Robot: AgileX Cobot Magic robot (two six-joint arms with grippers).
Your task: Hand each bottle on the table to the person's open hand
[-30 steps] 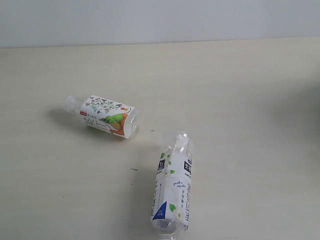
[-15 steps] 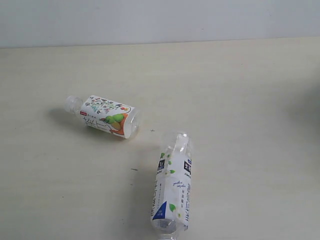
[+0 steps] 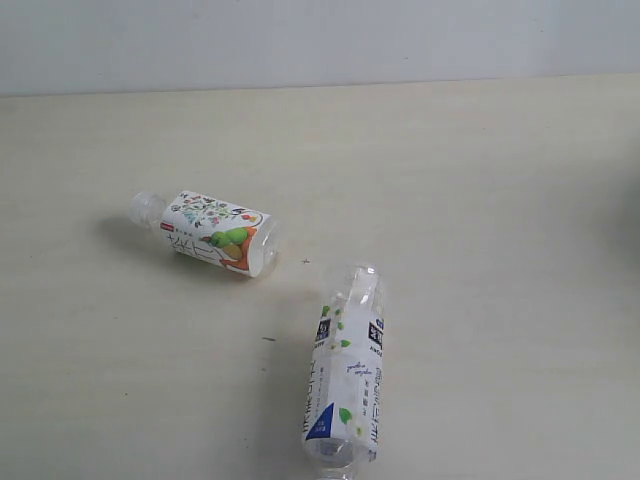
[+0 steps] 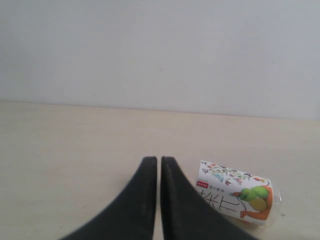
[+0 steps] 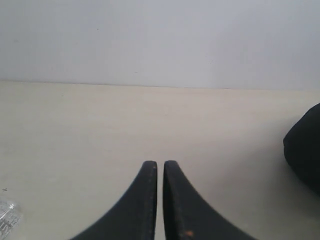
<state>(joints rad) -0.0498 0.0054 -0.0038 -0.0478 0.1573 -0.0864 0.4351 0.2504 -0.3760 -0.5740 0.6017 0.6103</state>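
Two bottles lie on their sides on the pale table [image 3: 480, 180]. The fruit-and-flower bottle [image 3: 207, 232] rests left of centre, cap pointing left; the left wrist view shows the fruit-and-flower bottle [image 4: 235, 192] just beside my left gripper [image 4: 159, 160], which is shut and holds nothing. The white leafy bottle with blue [image 3: 346, 375] lies near the front edge; a clear sliver of a bottle [image 5: 7, 214] shows in the right wrist view. My right gripper [image 5: 160, 164] is shut and empty. Neither gripper appears in the exterior view. The pink-peach and lime-green bottles and the person's open hand are out of view.
A pale wall [image 3: 320, 40] runs behind the table's far edge. A dark rounded object [image 5: 305, 150] sits at the side of the right wrist view. A faint shadow touches the exterior view's right border.
The faint dark shadow at the right edge of the exterior view has shrunk. The bottles have not moved.
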